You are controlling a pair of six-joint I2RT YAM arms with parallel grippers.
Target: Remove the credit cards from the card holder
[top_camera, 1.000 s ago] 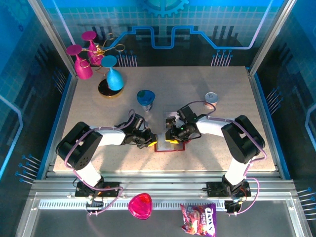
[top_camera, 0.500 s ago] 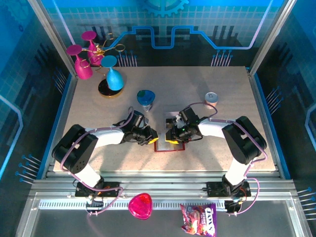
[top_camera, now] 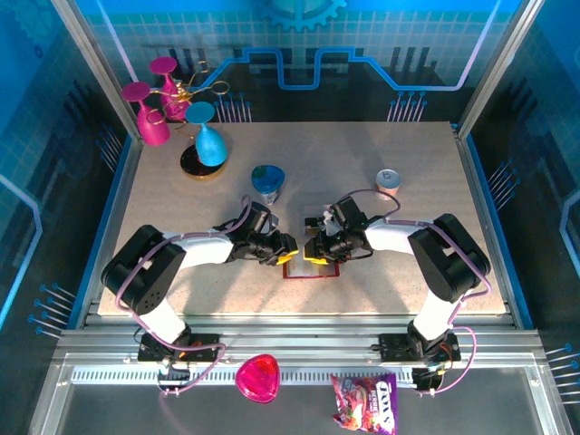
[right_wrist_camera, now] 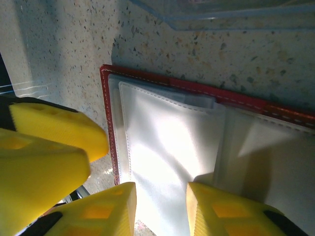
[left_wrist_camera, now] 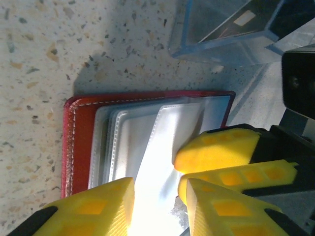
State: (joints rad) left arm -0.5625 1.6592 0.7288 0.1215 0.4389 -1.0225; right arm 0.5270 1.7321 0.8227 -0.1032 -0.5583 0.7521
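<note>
Holder (left_wrist_camera: 78, 142) is lying open, clear plastic (left_wrist_camera: 221, 42) crowding one edge; left jaws and right jaws are gaping over pale pockets (red rim).

So the left claw (top_camera: 286, 250) has scooted right across the counter (top_camera: 181, 204) and now sits over the left edge of the card holder (top_camera: 313, 270); its jaws were pinched shut a second ago and have spread apart over the pale pockets (left_wrist_camera: 147, 142); right claw (top_camera: 317, 243) stayed put
</note>
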